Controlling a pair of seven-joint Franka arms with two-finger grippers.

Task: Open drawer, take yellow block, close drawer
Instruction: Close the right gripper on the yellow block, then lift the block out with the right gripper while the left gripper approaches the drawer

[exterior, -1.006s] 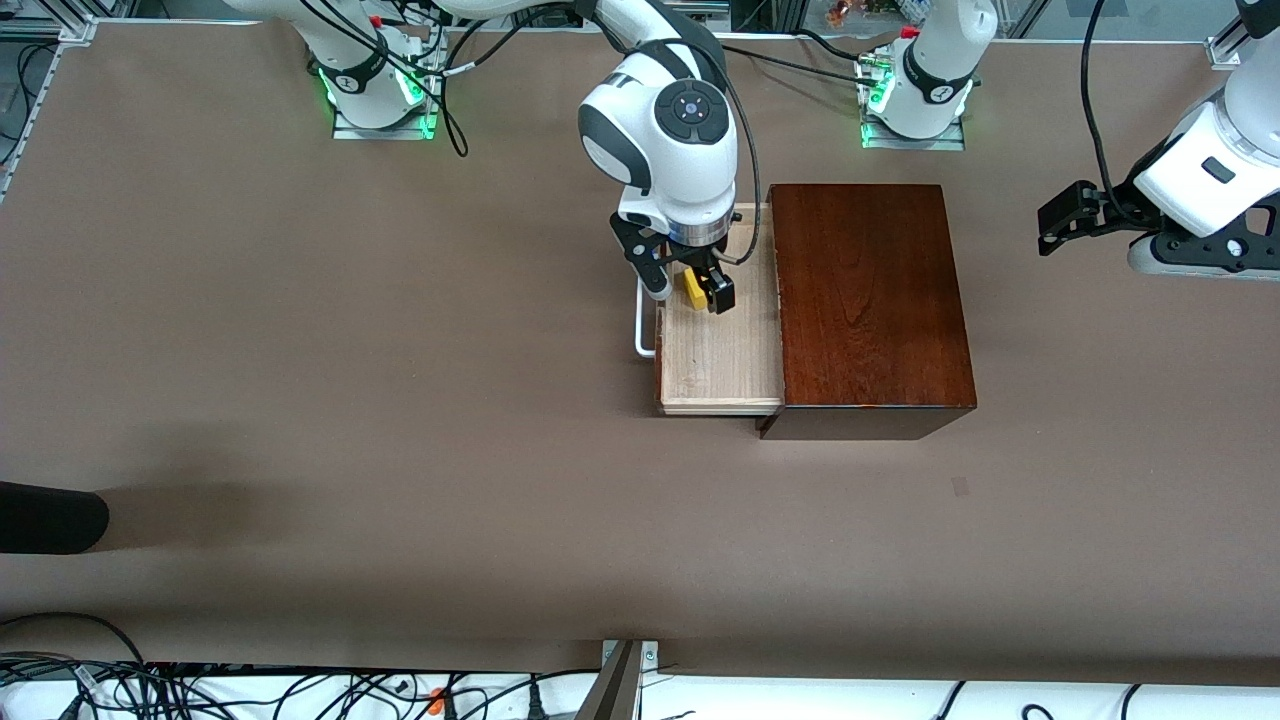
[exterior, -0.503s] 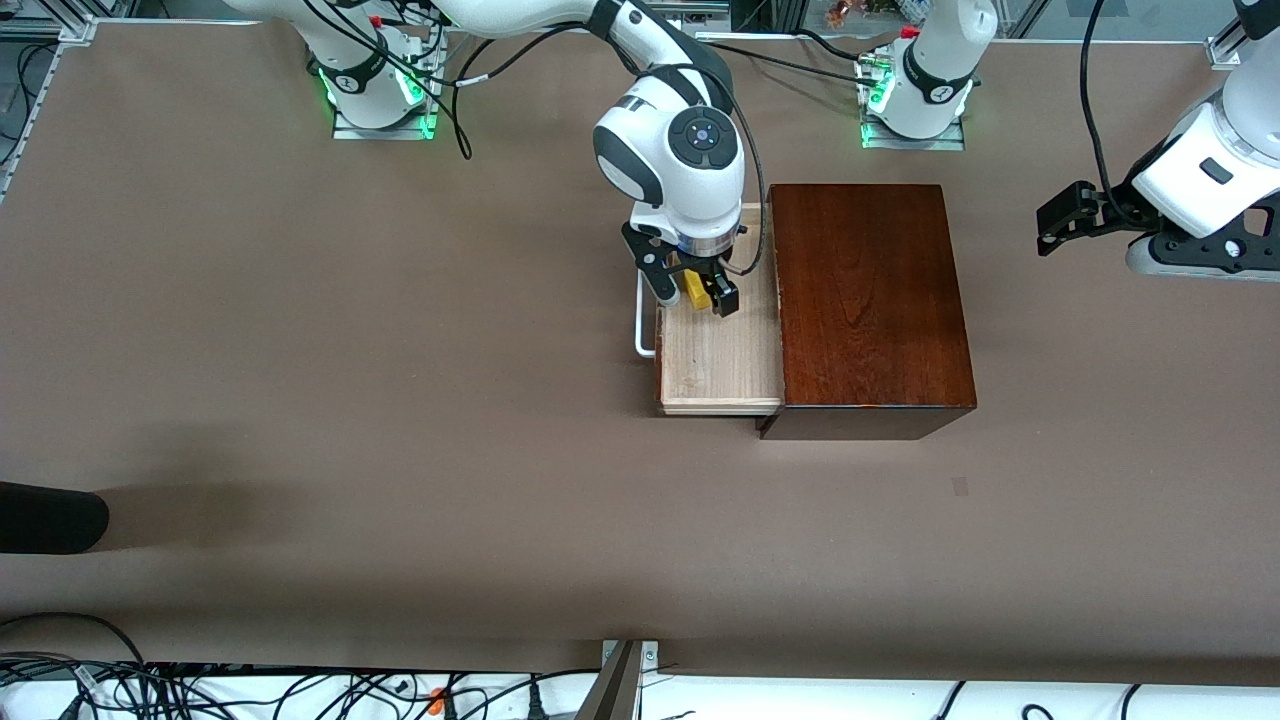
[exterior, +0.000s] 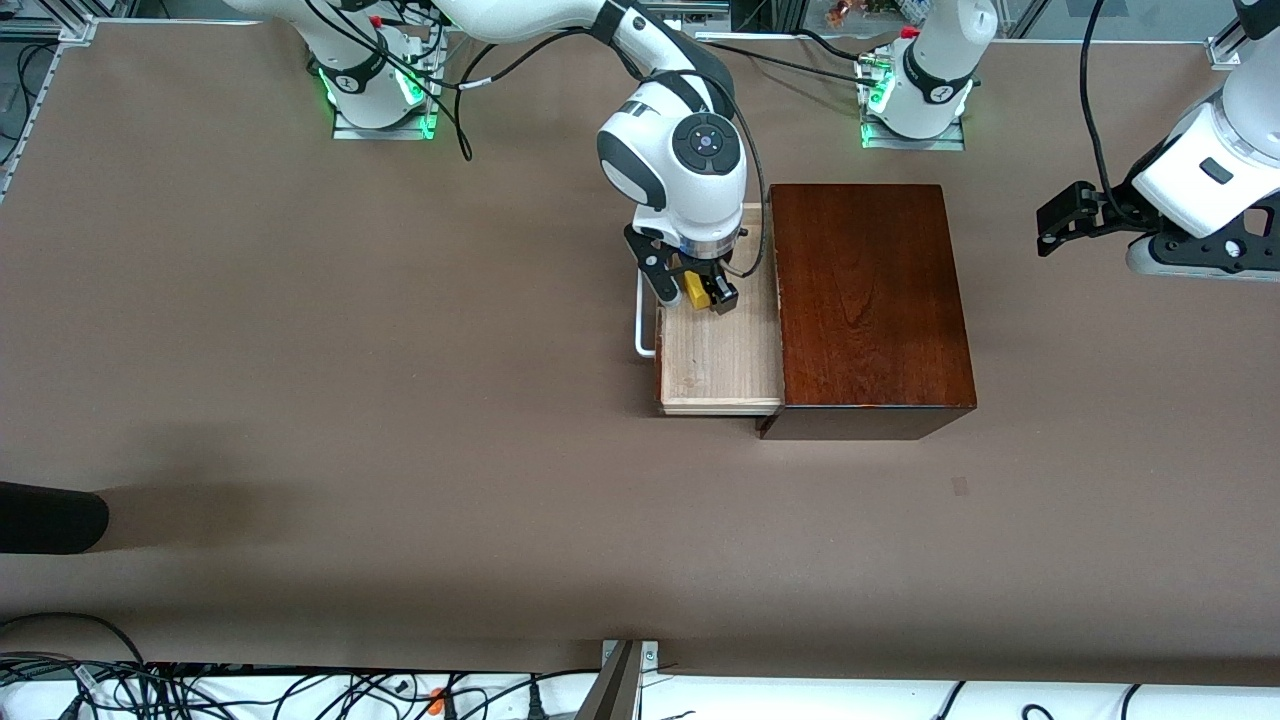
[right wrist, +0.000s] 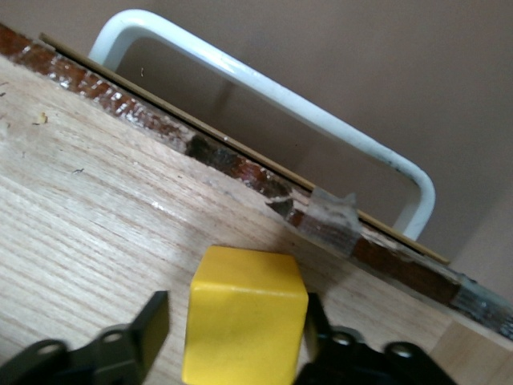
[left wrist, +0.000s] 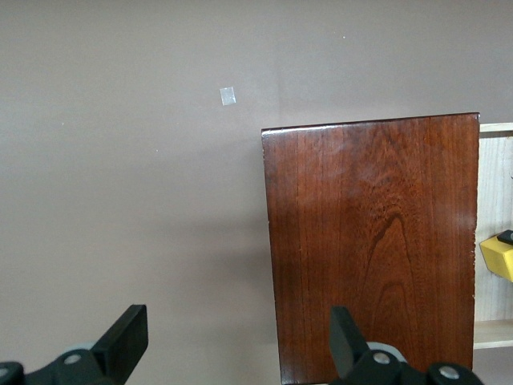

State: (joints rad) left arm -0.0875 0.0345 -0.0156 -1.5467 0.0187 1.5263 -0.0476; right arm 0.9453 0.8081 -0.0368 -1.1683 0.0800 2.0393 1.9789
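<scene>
The drawer (exterior: 720, 360) stands pulled out of the dark wooden box (exterior: 870, 300), with its white handle (exterior: 640, 320) toward the right arm's end. The yellow block (exterior: 695, 290) rests on the drawer floor, at its part farther from the front camera. My right gripper (exterior: 694, 292) is down in the drawer and straddles the block. In the right wrist view the block (right wrist: 244, 317) sits between the fingers; one finger touches it and the other (right wrist: 148, 325) stands a little off. My left gripper (exterior: 1060, 215) waits open over the table at the left arm's end. Its wrist view shows the box (left wrist: 373, 241) and the block (left wrist: 498, 255).
A small grey patch (exterior: 960, 486) lies on the table nearer the front camera than the box; it also shows in the left wrist view (left wrist: 228, 96). A dark object (exterior: 50, 517) pokes in at the right arm's end. Cables run along the near edge (exterior: 300, 690).
My right gripper has shifted slightly toward the box and sunk lower around the yellow block. The block, the drawer and the left arm have not moved.
</scene>
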